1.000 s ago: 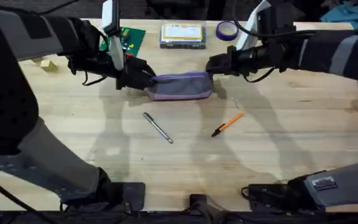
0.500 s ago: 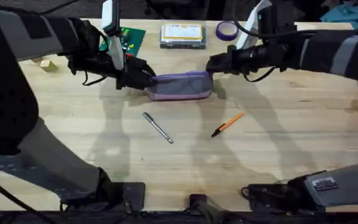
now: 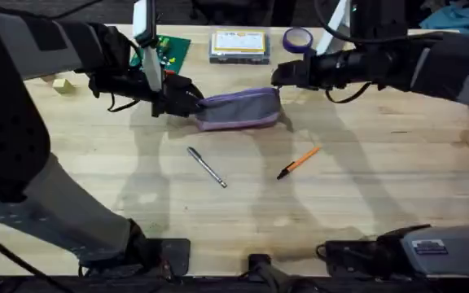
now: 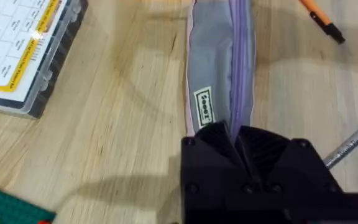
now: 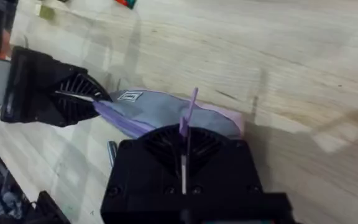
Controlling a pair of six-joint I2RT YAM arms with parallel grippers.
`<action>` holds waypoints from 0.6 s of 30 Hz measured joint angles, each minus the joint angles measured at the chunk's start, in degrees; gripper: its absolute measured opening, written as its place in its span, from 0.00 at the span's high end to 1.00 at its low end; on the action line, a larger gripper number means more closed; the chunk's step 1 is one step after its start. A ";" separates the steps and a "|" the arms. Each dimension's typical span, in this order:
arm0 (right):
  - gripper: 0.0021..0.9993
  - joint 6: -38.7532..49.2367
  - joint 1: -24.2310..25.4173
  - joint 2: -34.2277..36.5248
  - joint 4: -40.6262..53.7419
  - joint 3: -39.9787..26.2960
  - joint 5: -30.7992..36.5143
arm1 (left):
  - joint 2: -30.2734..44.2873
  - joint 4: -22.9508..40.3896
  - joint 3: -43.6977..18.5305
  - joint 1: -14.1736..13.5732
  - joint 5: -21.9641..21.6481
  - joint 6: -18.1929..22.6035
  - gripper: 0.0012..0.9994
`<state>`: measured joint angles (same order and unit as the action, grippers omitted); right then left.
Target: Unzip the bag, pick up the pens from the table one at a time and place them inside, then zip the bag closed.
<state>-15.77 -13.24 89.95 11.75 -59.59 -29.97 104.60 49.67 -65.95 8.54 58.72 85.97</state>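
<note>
Worktop [image 3: 365, 203] carried the bag [image 3: 238, 110] lying crosswise between both claws. Left claw [image 3: 187, 99] was clamped on the bag's left end; right claw [image 3: 282, 77] was closed on the zipper pull [image 5: 188, 111] at the opposite end. Zipper ran along the bag's long axis, toward the left claw. Both pens [image 3: 207, 167] lay nearer the bases.

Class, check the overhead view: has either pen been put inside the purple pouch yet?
No: the silver pen and the orange pen both lie on the table, in front of the pouch.
</note>
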 joint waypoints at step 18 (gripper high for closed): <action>0.97 0.83 -12.47 0.02 -8.29 0.00 9.46 | 0.00 -0.02 0.00 0.13 -0.24 0.00 0.96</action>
<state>-14.94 -25.70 89.97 3.46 -59.59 -20.51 104.60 49.65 -65.95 8.67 58.48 85.97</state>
